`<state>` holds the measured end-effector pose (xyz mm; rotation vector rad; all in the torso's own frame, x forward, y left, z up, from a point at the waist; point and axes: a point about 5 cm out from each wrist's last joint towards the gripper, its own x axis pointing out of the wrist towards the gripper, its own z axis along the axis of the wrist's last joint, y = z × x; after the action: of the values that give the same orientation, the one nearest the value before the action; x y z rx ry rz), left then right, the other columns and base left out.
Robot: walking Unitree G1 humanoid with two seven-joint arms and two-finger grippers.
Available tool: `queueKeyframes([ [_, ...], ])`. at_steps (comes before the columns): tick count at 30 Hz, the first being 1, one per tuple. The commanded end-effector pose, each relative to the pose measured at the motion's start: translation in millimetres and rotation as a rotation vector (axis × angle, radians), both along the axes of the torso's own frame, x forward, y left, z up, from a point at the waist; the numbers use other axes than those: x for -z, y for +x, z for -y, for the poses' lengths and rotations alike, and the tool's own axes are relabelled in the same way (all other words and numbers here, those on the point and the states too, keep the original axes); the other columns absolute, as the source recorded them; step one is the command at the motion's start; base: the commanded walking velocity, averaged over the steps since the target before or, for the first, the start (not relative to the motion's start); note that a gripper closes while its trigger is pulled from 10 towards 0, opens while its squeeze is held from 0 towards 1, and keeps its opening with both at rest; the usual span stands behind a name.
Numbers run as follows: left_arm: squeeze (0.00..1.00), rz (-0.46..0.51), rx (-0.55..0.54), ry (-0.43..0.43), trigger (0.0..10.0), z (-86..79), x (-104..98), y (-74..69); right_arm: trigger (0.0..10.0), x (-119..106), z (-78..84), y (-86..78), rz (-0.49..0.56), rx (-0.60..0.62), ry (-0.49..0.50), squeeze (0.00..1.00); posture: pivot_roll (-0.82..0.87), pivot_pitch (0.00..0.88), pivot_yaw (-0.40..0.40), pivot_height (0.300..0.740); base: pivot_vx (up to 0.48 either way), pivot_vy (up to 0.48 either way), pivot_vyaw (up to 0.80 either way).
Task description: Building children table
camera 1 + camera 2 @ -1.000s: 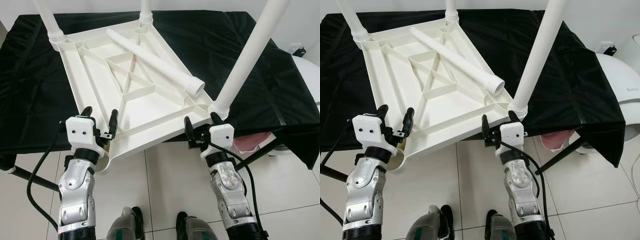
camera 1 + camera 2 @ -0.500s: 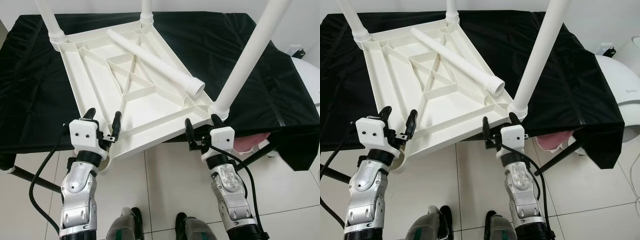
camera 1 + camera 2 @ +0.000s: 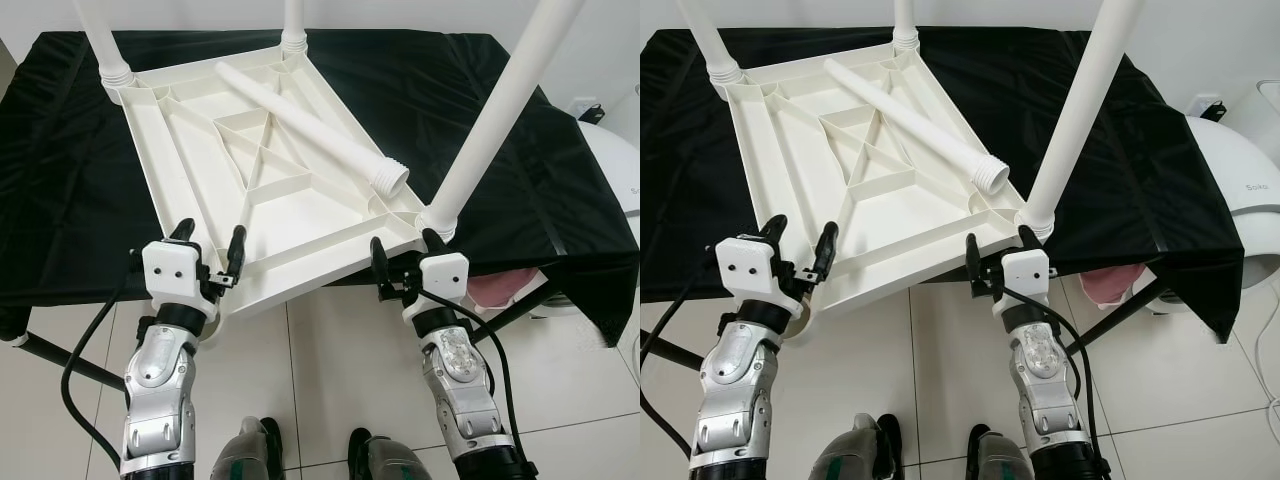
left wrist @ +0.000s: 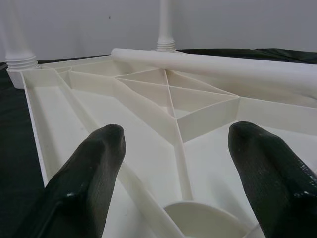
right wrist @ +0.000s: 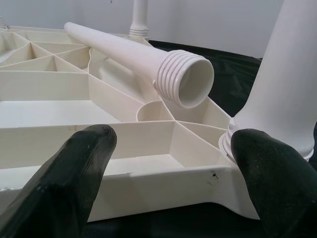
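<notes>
A white plastic table top (image 3: 250, 170) lies upside down on a work surface draped in black cloth (image 3: 520, 170), its ribbed underside facing up. The near edge of the top hangs slightly past the cloth's front edge, over a floor of pale tiles (image 3: 330, 370) with thin dark grout lines.

Three white legs stand screwed into corner sockets: one at 11 o'clock (image 3: 100, 40), one at 12 o'clock (image 3: 292, 20), and a long one at the near right corner, rising toward 1 o'clock (image 3: 490, 110). A fourth, loose leg (image 3: 310, 120) lies diagonally across the ribs, its threaded open end (image 3: 390, 180) pointing toward 4 o'clock, near the base of the standing right leg. The near left corner socket (image 4: 198, 218) holds no leg.

The left gripper (image 3: 208, 250) sits at 7 o'clock against the near left corner of the top, fingers spread apart and gripping nothing. The right gripper (image 3: 405, 262) is at 5 o'clock, just before the near right corner, fingers likewise spread wide, one beside the standing leg's base.

At 3 o'clock a white rounded appliance (image 3: 1240, 180) stands beyond the cloth, with something pink (image 3: 495, 288) below the cloth's edge. Black frame bars (image 3: 60, 355) angle out underneath, and a light wall runs along the back.
</notes>
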<state>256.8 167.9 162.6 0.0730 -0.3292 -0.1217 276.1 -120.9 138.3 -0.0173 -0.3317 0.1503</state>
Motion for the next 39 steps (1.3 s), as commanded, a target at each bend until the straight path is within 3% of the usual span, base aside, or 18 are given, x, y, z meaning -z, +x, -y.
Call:
queueKeyframes([
  [1, 0.00, -0.007, -0.074, -0.045, 10.0, -1.5, 3, -0.5, 10.0, 4, 3.0, -0.2, -0.013, 0.008, -0.002, 0.00, -0.01, 0.158, -0.027, 0.740, 0.000, 0.000, 0.00],
  [27, 0.00, -0.012, -0.060, -0.035, 10.0, 1.3, 3, 0.8, 10.0, 4, 0.9, 4.9, -0.024, -0.006, 0.017, 0.00, -0.01, 0.155, -0.026, 0.740, 0.000, 0.000, 0.00],
  [39, 0.00, -0.008, -0.056, -0.030, 10.0, 3.0, 1, 2.2, 10.0, -17, -15.0, 21.1, -0.002, -0.107, 0.090, 0.00, 0.00, 0.160, -0.019, 0.740, 0.000, 0.000, 0.00],
])
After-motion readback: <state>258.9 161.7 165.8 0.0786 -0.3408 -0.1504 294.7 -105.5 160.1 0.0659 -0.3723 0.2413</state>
